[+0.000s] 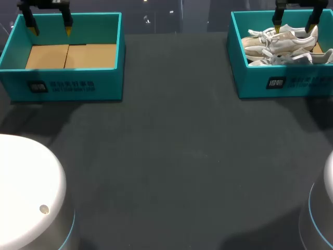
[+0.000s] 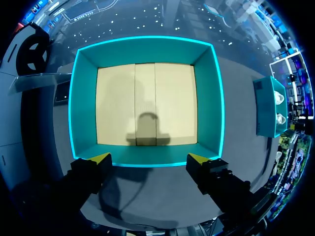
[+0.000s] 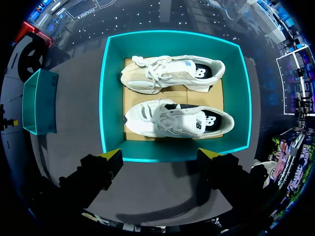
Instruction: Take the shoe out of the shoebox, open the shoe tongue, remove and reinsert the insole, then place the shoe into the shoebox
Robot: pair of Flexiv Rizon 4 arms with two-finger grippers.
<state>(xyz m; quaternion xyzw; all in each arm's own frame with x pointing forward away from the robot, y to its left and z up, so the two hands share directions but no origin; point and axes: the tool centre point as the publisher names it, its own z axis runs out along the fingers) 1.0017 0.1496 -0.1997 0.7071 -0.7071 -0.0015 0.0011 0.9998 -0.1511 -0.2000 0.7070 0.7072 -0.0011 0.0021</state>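
Yellow tips on your right gripper (image 3: pixel 161 157) stand spread wide with nothing between them, poised above the near wall of the right shoebox (image 3: pixel 110 98), which sits in the upper right of the head view. Your left gripper (image 2: pixel 150 158) is likewise released and empty. It hangs over the near wall of the left shoebox (image 2: pixel 81 98), in the upper left of the head view.

The step in hand looks like the first one, lifting a shoe out. Both shoes lie inside the right shoebox, side by side, toes pointing toward the table's middle. I would take the nearer shoe (image 3: pixel 177 120), the white one just ahead of your fingers. Leave the farther shoe (image 3: pixel 167 73), a cream one, against the back wall. Come straight down, clear of the near wall. Close across the midfoot or heel collar, where the shoe should be firmest, and keep off the loose laces, which could snag or slip. Lift straight up so the sole clears the rim.

The boxes are stiff card, square-cornered, with teal walls and plain brown cardboard floors; the left one holds nothing. The shoes look soft in the upper, with dark linings and thick pale soles. The table (image 1: pixel 171 156) is dark and matte, likely grippy enough for the later insole work.
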